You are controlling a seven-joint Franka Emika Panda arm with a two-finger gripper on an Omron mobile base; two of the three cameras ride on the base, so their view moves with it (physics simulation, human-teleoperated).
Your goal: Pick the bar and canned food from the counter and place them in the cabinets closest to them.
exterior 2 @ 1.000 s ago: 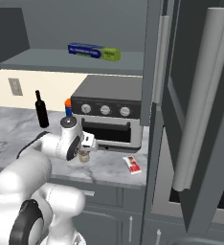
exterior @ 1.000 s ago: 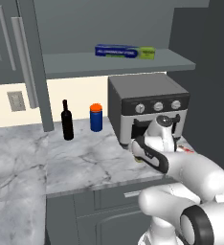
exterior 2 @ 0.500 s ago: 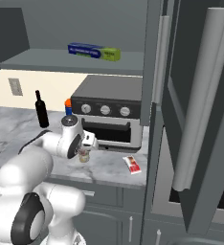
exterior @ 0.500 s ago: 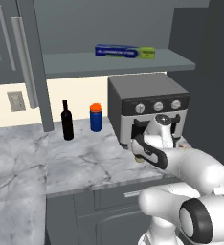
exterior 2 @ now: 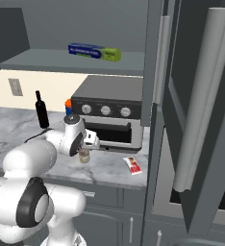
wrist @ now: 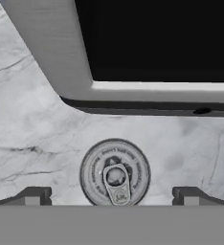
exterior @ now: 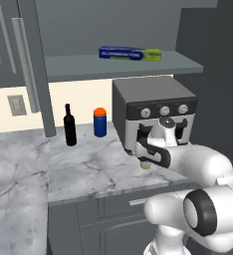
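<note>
Two pincer [wrist: 112, 195] tips spread wide, straddling the canned food [wrist: 115, 172] upright on counter [wrist: 32, 139], not gripping.

The white arm [exterior 2: 47, 149] reaches forward and bends down, its gripper [wrist: 113, 195] pointing downward, jaws spread wide.

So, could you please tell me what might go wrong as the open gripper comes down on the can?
The small silver-lidded can stands close in front of the grey toaster oven, so a finger of the open gripper might clip the oven's door. The can sits about centred between the fingertips, but closing could nudge it along the white marble counter.
</note>
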